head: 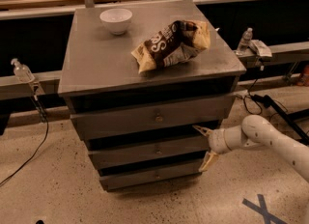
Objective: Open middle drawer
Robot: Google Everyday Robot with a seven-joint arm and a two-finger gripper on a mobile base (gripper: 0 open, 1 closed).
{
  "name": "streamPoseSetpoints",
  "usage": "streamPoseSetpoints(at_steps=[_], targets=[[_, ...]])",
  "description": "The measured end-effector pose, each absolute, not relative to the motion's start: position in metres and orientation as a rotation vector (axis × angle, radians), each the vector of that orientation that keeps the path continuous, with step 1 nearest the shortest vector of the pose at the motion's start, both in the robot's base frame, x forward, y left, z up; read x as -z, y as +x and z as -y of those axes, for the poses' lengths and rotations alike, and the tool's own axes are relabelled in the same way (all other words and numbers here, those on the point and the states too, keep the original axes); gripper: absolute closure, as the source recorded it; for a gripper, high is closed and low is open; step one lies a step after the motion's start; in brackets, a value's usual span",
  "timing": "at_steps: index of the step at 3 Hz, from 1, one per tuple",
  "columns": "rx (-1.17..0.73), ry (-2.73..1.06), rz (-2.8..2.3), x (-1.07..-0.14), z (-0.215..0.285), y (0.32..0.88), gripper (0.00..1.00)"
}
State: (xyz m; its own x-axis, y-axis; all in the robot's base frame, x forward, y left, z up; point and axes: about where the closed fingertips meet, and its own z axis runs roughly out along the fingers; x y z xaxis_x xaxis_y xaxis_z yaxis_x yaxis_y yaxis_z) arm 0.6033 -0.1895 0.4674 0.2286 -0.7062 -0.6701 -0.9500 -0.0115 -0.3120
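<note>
At the right end of the cabinet's [96, 68] front, my gripper [204, 146] hung low, close above the speckled floor [58, 189], with my white arm [273, 140] reaching in from the right. My jaws stood wide apart and held nothing. The upper fingertip [199, 130] pointed at the dark gap just above the middle drawer [128, 153], and the lower fingertip [208, 163] sat down by the right end of the bottom drawer [130, 178]. Whether either tip touched the grey fronts I could not tell.

The middle drawer was the second of three grey fronts, under the taller top drawer [120, 121] and above the slimmest one. Its small round knob [157, 149] sat at the centre of the front, well to the left of my jaws. A strip of shadow ran along above each front.

On the cabinet's flat top stood a white bowl [116, 20] near the back left, and a crumpled brown and yellow snack bag [171, 44] lay toward the right. A clear bottle [21, 71] stood on the rail to the left of the cabinet, and another bottle [245, 41] on the rail to the right. A blue tape cross [260, 209] marked the floor below my arm.
</note>
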Motion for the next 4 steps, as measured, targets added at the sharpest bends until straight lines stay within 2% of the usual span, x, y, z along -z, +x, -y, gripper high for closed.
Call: streamPoseSetpoints(at_steps=[1, 2, 3, 4], targets=[[-0.452, -1.79, -1.509, -0.455, 0.187, 0.625, 0.0], [-0.483, -1.805, -1.504, -0.44, 0.185, 0.644, 0.14], [-0.512, -1.827, -1.524, -0.426, 0.184, 0.654, 0.34], [-0.547, -1.838, -1.531, -0.417, 0.183, 0.65, 0.28]])
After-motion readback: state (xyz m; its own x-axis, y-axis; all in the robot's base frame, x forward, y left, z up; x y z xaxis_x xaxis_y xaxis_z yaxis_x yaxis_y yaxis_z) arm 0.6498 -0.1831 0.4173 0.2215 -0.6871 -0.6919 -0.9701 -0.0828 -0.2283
